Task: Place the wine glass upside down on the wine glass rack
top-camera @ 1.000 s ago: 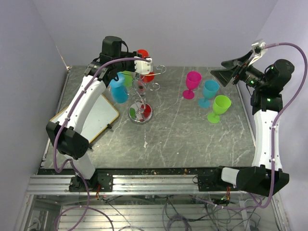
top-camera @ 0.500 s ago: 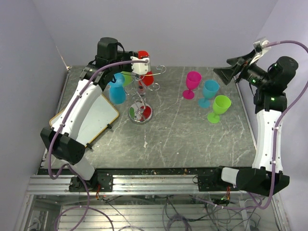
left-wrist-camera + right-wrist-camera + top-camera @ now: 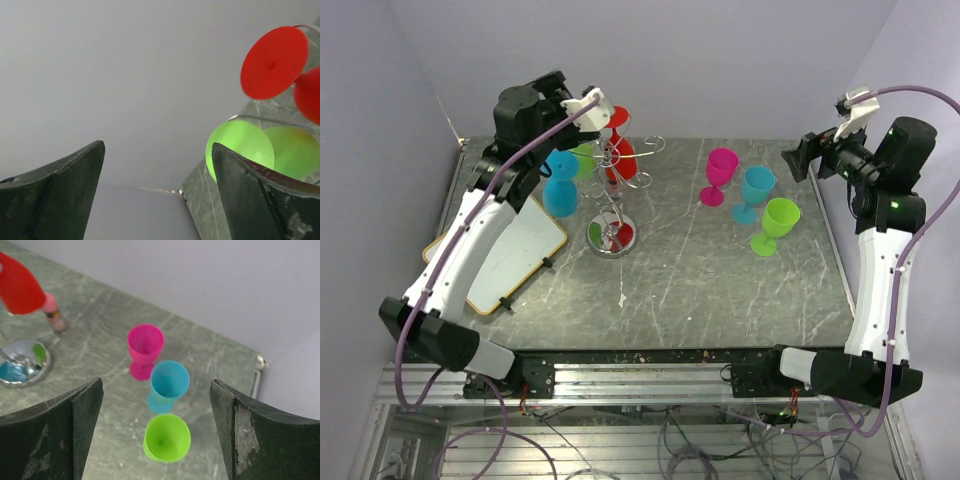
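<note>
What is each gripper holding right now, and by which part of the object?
Nothing is held. The left gripper and the right gripper both stand open, with no object between their fingers.

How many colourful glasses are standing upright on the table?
3, grouped on the right: pink glass farthest back, blue glass in the middle, green glass nearest. None seem hidden.
</note>
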You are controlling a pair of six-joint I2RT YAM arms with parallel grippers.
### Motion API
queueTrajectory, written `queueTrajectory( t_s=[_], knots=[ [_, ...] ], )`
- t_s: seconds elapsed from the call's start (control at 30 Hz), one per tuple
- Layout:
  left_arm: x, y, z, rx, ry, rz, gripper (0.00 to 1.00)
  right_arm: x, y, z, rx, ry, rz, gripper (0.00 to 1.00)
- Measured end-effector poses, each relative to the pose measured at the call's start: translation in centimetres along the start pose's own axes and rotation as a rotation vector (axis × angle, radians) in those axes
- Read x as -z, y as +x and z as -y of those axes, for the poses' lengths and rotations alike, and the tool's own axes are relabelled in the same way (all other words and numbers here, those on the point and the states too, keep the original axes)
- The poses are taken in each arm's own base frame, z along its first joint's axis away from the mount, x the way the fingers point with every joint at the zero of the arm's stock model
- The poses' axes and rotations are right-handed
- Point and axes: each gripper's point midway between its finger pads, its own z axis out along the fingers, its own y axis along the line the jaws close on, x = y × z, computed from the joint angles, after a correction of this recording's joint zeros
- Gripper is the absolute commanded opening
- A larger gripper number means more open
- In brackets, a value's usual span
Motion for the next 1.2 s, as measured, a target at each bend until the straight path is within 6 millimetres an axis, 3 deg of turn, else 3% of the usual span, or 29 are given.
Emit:
queueTrajectory(
  t_s=[0.2, 0.3, 0.53, 0.7, 0.97, 1.2],
  knots=[
    [5.3, 1.8, -0.8, 0.159, -0.104, -0.081, 1.00, 0.3, 5.4, 1.7, 0.006, 0.100, -0.179, 0.88],
    [7.9, 1.6, -1.8, 0.243, -0.147, -0.080, 1.00, 0.5, 8.1, 2.3, -0.006, 0.144, -0.268, 0.99],
    [13.5, 1.1, -2.6, 0.441, -0.199, -0.056, 1.00, 1.0, 11.2, 4.8, -0.034, 0.294, -0.377, 1.00],
    [16.3, 2.6, -1.7, 0.520, -0.191, -0.085, 1.00, 0.9, 13.2, 6.1, -0.044, 0.352, -0.437, 0.99],
    [17.2, 3.7, -0.1, 0.593, -0.132, -0.108, 1.00, -0.6, 18.1, 6.0, -0.097, 0.317, -0.551, 0.84],
    [16.1, 4.9, 1.6, 0.638, -0.068, -0.160, 1.00, -1.0, 22.7, 5.5, -0.140, 0.293, -0.668, 0.60]
  ],
)
